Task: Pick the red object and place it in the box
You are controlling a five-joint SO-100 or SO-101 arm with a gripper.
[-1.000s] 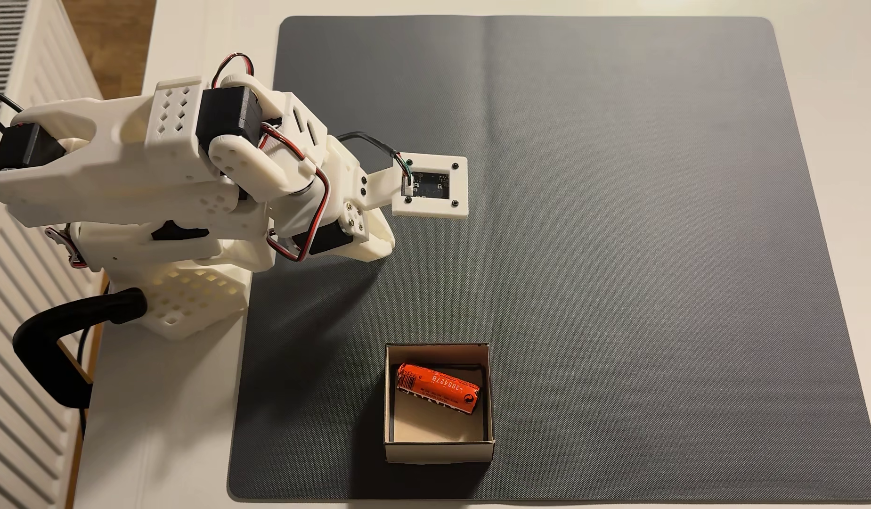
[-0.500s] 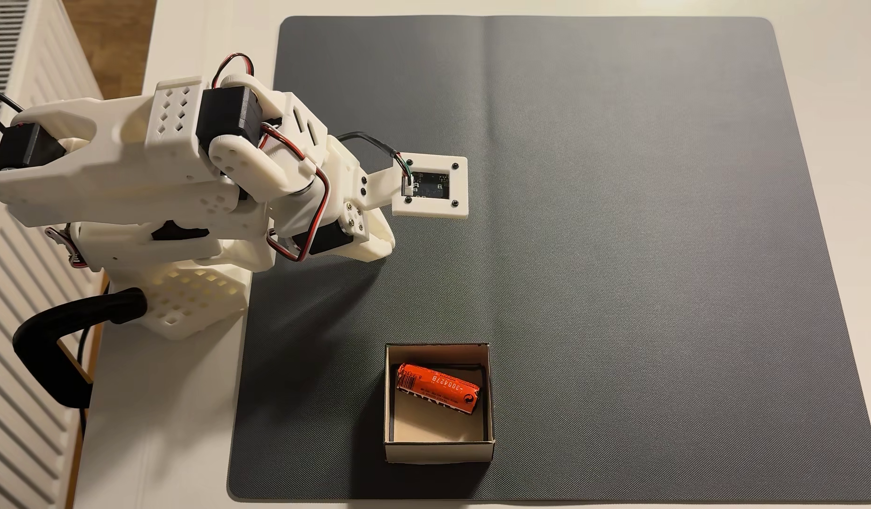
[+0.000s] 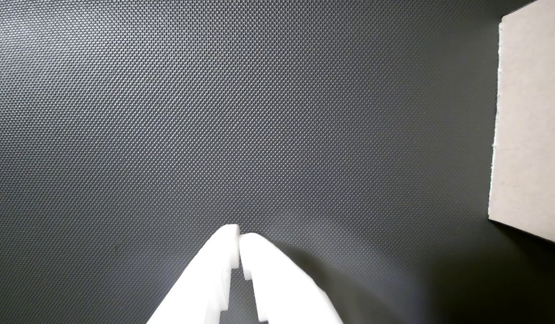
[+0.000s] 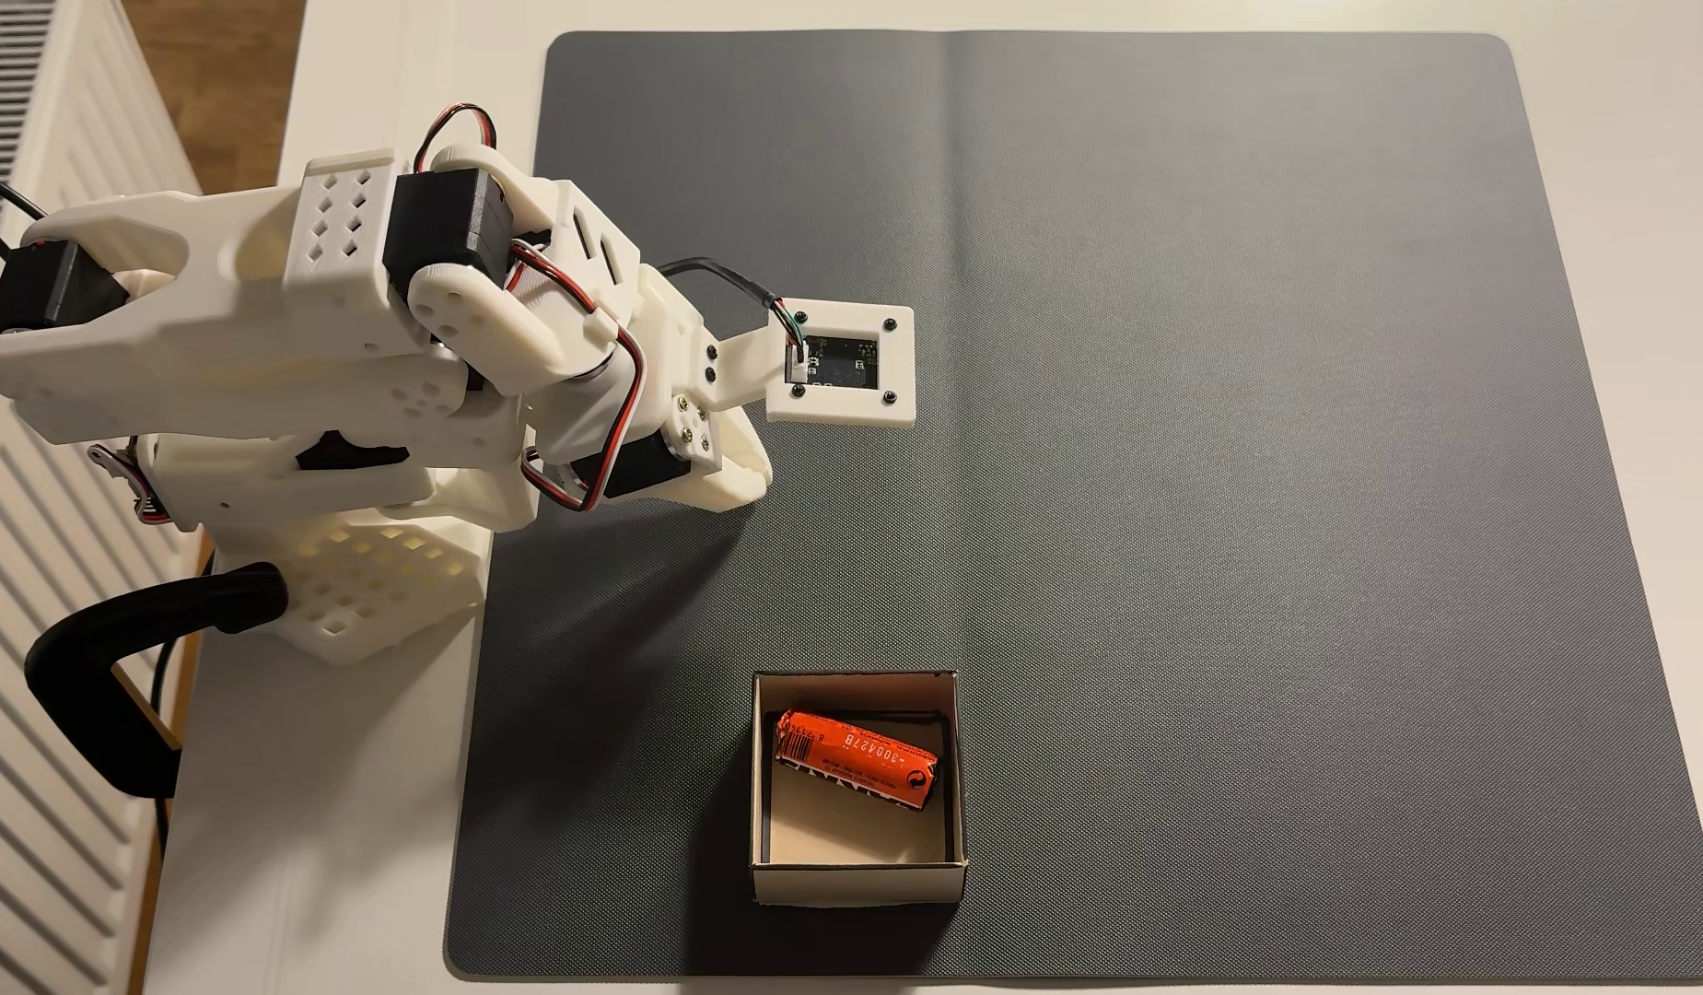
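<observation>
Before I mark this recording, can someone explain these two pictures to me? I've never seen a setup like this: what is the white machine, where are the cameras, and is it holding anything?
The white machine is a small robot arm clamped at the table's edge, folded back near its base. The fixed view looks down on the whole scene from above. The wrist view comes from a small camera mounted on the arm, looking past the gripper at the surface below.

A dark grey mat covers the table. On it sits a small open cardboard box, and the red object, a battery-like cylinder, lies slantwise inside it. The pale slab at the right edge of the wrist view is probably that box's outer wall.

The gripper's two white fingers are closed together with nothing between them, so it holds nothing.
</observation>
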